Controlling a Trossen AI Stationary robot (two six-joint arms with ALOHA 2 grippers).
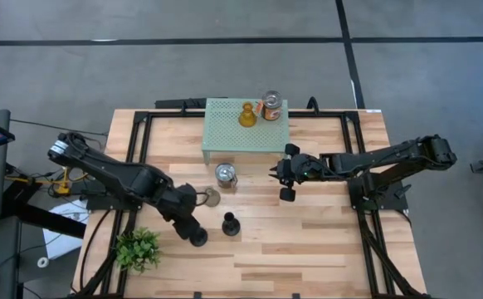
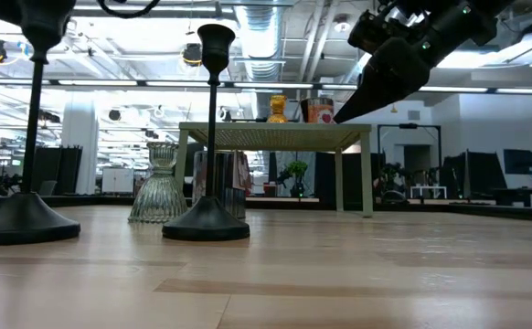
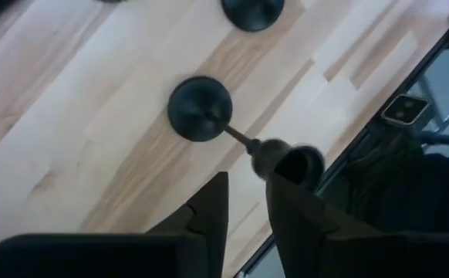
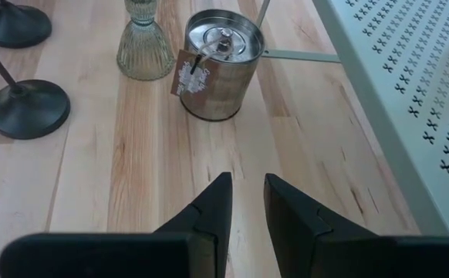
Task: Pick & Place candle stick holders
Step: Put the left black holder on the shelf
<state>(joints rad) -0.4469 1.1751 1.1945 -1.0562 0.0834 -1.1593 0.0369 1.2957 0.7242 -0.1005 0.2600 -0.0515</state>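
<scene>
While both black holders stand upright on their round bases with thin stems rising straight up, the mint-green rack [image 1: 246,126] serves well as the landmark for everything else. One black holder [image 1: 231,223] stands well in front of the rack, out on the bare wood. The second black holder [image 1: 197,237] is just beside the first, farther from the rack, directly under the left gripper [image 3: 246,202]. In the left wrist view its stem [image 3: 240,139] runs from the round base up to the cup, and the cup lies against one of the fingers [image 3: 295,208]. The fingers stand narrowly apart; whether they actually pinch the cup cannot be told.

On top of the rack sit the amber holder [image 1: 246,115], upright, and an orange-labelled jar-like holder [image 1: 270,106] next to it. Just in front of the rack stands a silvery tin-like holder [image 1: 226,175], upright with a tag hanging at its side. A ribbed clear-glass holder [image 4: 144,48] stands just beside the tin, on the side away from the rack.

The right gripper [image 1: 285,175] hovers off the rack's front right corner, above the wood, its fingers [image 4: 209,212] a narrow gap apart and holding nothing. A green leafy plant [image 1: 138,248] sits well in front of the rack, near the table's [image 1: 324,249] front left corner.
</scene>
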